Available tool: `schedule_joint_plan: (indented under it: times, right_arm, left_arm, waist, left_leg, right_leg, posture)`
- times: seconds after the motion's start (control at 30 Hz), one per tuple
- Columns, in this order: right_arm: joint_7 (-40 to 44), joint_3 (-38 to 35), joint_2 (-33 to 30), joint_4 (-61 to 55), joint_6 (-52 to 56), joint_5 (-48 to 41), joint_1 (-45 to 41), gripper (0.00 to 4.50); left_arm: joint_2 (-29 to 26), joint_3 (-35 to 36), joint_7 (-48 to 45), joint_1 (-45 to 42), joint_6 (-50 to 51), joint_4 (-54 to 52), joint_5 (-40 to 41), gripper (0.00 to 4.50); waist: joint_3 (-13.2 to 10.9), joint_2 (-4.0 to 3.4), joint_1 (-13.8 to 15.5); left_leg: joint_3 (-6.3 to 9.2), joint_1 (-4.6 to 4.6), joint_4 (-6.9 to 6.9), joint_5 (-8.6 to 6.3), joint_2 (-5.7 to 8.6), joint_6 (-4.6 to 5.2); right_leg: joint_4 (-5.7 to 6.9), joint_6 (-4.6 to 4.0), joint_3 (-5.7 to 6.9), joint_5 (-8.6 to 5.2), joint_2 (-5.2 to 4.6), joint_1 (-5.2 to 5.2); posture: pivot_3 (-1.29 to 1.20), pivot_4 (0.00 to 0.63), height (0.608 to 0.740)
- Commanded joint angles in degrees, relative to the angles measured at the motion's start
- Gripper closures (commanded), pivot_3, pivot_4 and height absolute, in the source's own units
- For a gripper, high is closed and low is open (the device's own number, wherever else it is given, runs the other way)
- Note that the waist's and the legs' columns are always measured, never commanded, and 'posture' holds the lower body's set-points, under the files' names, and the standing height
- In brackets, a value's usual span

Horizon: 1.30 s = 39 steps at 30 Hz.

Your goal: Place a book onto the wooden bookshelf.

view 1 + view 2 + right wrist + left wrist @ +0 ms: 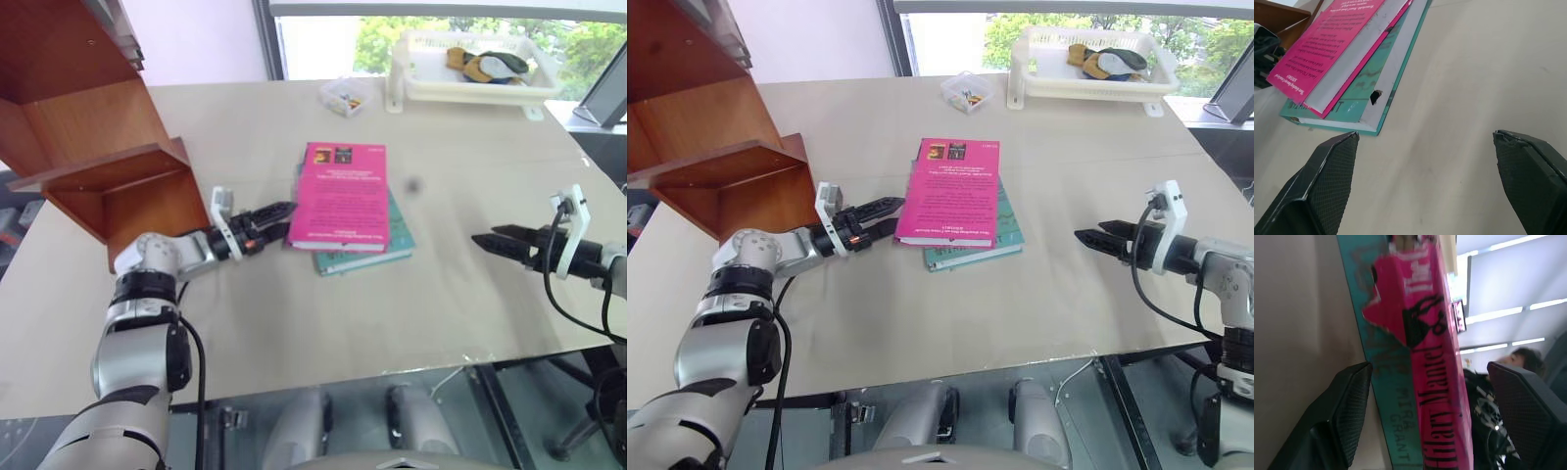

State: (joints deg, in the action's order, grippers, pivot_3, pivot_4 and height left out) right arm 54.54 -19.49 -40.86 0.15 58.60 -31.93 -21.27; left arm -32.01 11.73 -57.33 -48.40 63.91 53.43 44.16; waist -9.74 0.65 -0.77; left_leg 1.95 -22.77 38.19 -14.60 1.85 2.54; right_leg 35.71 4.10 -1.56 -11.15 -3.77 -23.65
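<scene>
The book (342,199) is a thick bright pink paperback lying flat near the middle of the frame on the beige worktop (460,294). It is stacked on a teal-green book (364,257) whose edges stick out below and to the right of it. Its upward cover carries two small dark pictures near the top edge and rows of fine dark print, too small to read from the head views. In the left wrist view the pink spine shows large black lettering that reads "Hilary Mantel", and the teal spine beside it reads "MIRA GRANT".

The left gripper (278,217) is level with the pink book's left edge, its fingers spread wide either side of the two spines and grasping nothing. The right gripper (1104,239) hangs over bare worktop at the right of the frame, well apart from the books, released, its fingers spread.

The wooden bookshelf (93,127), reddish-brown and polished, fills the upper left of the frame. A white basket tray (470,78) sits at the upper right, and a small clear box (346,96) lies to its left.
</scene>
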Motion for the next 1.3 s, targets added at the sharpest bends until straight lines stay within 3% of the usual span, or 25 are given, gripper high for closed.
schedule_joint_plan:
  times: [0.03, 0.23, 0.27, 0.33, 0.4, 0.53, 0.6, 0.77, 0.97, 1.3]
  right_arm:
    - [-1.0, -2.1, -1.6, -2.0, -0.3, -2.0, 0.1, 0.0]
    - [-2.2, -1.8, -2.0, -2.2, -0.9, -3.3, 0.5, 0.0]
    - [-2.3, -1.7, -2.0, -2.3, -0.9, -3.5, 0.6, 0.0]
    - [-2.3, -1.5, -2.1, -2.4, -1.0, -4.0, 0.9, 0.0]
    - [-2.1, -1.4, -2.2, -2.5, -1.2, -4.5, 1.1, 0.0]
    - [-0.7, -0.7, -3.2, -2.4, -2.0, -5.2, 1.9, 0.0]
    - [0.7, -0.3, -3.9, -2.6, -3.1, -5.4, 2.8, 0.0]
    - [5.1, -2.6, -4.9, -2.7, -8.2, -7.3, 5.3, 0.0]
    - [17.8, -4.5, -7.9, 0.9, -21.9, -7.0, 9.2, 0.0]
    - [32.6, 0.1, -11.5, 5.4, -40.7, -2.3, 6.8, 0.0]
  left_arm:
    - [0.6, -3.2, -6.9, -1.5, 0.1, 2.9, -3.9, 0.46]
    - [1.2, -4.8, -15.4, -3.0, 0.2, 7.4, -8.4, 0.46]
    - [1.3, -4.9, -16.2, -3.2, 0.1, 8.0, -9.1, 0.68]
    - [1.5, -4.8, -17.9, -3.5, -0.4, 9.4, -10.3, 1.26]
    - [1.6, -5.0, -19.8, -3.9, -0.5, 10.3, -11.4, 2.29]
    - [2.2, -5.9, -22.4, -4.6, -1.0, 11.7, -14.1, 3.93]
    - [2.3, -5.8, -23.2, -4.9, -1.2, 12.1, -15.0, 4.42]
    - [2.2, -4.4, -24.3, -4.9, -1.6, 11.6, -15.7, 4.46]
    - [1.7, -2.9, -24.2, -2.5, 0.8, 4.2, -13.8, 4.46]
    - [2.7, 1.5, -16.4, 1.3, 5.1, -6.2, -10.6, 4.46]
  waist:
    - [0.0, 0.0, 0.0]
    - [0.0, 0.01, 0.0]
    - [0.0, 0.01, 0.0]
    - [0.0, 0.01, 0.0]
    - [0.0, 0.01, 0.0]
    - [0.0, 0.01, 0.1]
    - [0.1, -0.01, 0.2]
    - [0.1, -0.01, 0.2]
    - [0.1, 0.0, 0.1]
    - [0.0, 0.05, 0.0]
  left_leg:
    - [0.0, 0.0, 0.0, 0.0, -0.01, 0.0]
    - [0.0, -0.01, 0.01, -0.02, -0.01, 0.03]
    - [0.0, -0.01, 0.01, -0.02, -0.01, 0.03]
    - [0.0, -0.01, 0.01, -0.02, -0.02, 0.04]
    - [-0.01, -0.02, 0.01, -0.03, -0.02, 0.05]
    - [0.0, -0.02, 0.01, -0.03, -0.02, 0.06]
    - [0.0, -0.01, 0.02, -0.03, -0.02, 0.07]
    - [0.01, 0.0, 0.05, -0.04, -0.02, 0.08]
    - [0.0, -0.04, 0.07, -0.06, -0.02, 0.12]
    - [0.0, -0.03, 0.1, -0.07, -0.09, 0.12]
  right_leg:
    - [0.0, 0.0, 0.0, 0.0, 0.0, 0.0]
    - [0.0, 0.0, 0.0, 0.0, -0.03, 0.0]
    - [0.0, 0.0, 0.0, 0.0, -0.03, 0.0]
    - [0.0, 0.0, 0.0, 0.0, -0.03, 0.0]
    - [0.0, 0.0, 0.0, 0.0, -0.03, 0.0]
    - [0.01, 0.01, 0.0, 0.0, -0.04, 0.0]
    - [0.02, 0.01, 0.01, 0.0, -0.04, 0.02]
    - [0.04, 0.02, 0.02, -0.01, -0.05, 0.04]
    - [0.04, 0.03, 0.01, -0.01, -0.04, 0.03]
    - [0.03, 0.03, 0.02, -0.01, -0.02, 0.02]
  posture:
    - [0.0, 0.15, 0.74]
    - [0.0, 0.15, 0.74]
    - [0.0, 0.15, 0.74]
    - [0.0, 0.15, 0.74]
    - [0.0, 0.15, 0.74]
    - [0.0, 0.15, 0.74]
    - [0.0, 0.15, 0.74]
    - [0.0, 0.15, 0.74]
    - [0.0, 0.15, 0.74]
    - [0.0, 0.15, 0.74]
